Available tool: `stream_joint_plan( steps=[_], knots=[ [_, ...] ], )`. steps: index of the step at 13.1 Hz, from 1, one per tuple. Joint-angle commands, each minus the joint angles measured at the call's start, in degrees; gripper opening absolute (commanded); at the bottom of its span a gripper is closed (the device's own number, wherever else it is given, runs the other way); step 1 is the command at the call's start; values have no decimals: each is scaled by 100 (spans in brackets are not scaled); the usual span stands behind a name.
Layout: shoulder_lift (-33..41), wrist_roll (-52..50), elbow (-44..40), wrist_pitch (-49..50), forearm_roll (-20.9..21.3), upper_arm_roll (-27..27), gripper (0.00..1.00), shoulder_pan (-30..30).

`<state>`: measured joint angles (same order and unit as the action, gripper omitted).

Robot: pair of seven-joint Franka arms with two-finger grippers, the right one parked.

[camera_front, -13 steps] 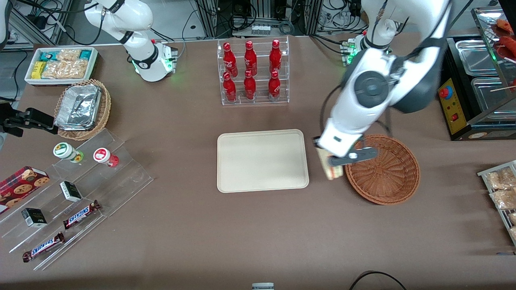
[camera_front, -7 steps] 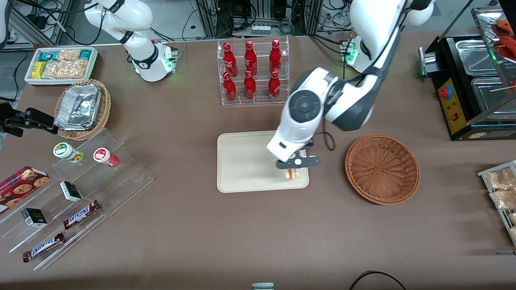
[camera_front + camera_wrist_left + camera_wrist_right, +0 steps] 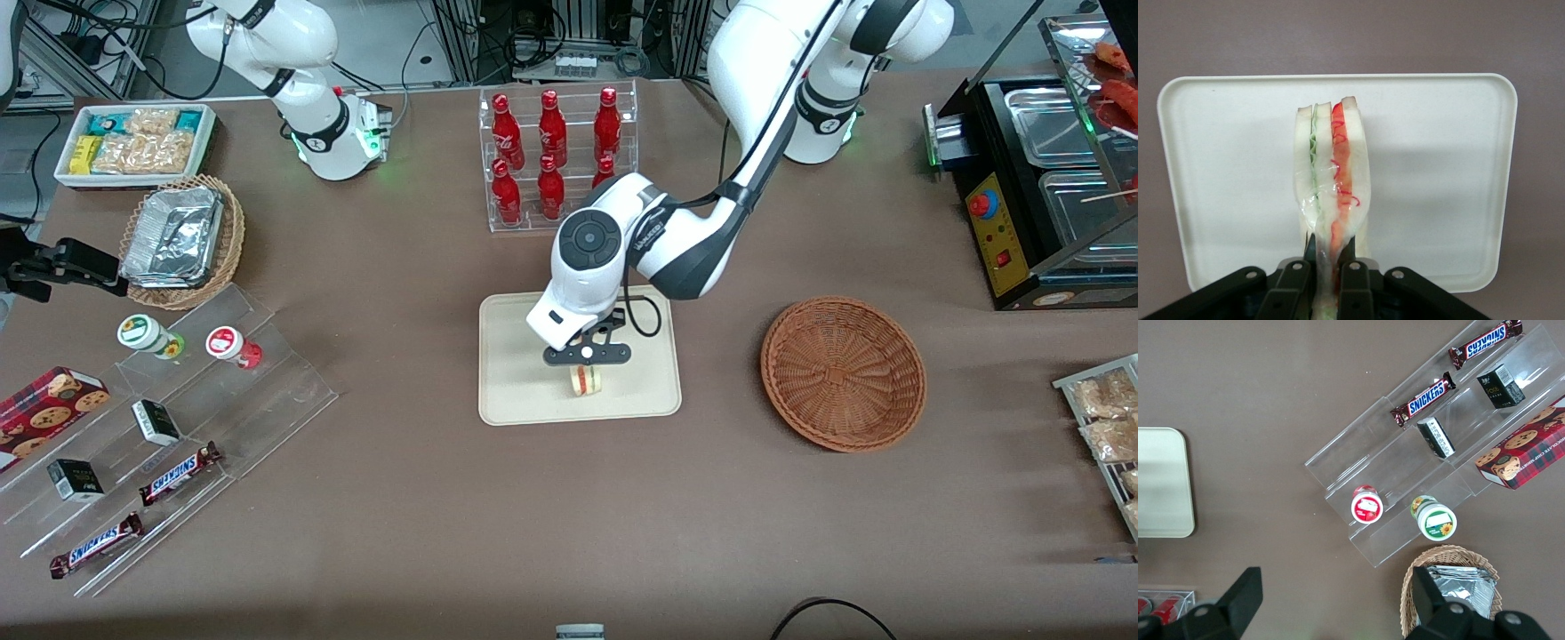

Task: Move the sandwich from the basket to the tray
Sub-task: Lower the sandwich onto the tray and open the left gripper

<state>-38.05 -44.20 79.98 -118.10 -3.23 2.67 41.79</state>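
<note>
Above the near half of the tray (image 3: 516,356), well apart from the basket (image 3: 843,373), the left gripper (image 3: 586,357) is gripping the sandwich (image 3: 1332,180) by one end; the placing step is under way, calling for lowering onto the tray and releasing.

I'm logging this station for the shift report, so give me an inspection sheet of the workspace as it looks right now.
Surface: brown table.
Job's things: sandwich held over the tray; basket holds nothing, toward the working arm's end.
Clutter: red bottles in a clear rack, Snickers bars, foil trays in a tan basket.
Grippers: hand shut on the sandwich, above the tray.
Cables: black cable at the table edge.
Surroundings: metal pans.
</note>
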Motion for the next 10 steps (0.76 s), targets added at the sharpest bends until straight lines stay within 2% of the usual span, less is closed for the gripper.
stream_joint_plan(
  steps=[1, 10],
  knots=[
    [-255, -81, -176, -195, -81, -82, 0, 92],
    [-651, 16, -132, -398, -231, 32, 0, 205]
  ],
)
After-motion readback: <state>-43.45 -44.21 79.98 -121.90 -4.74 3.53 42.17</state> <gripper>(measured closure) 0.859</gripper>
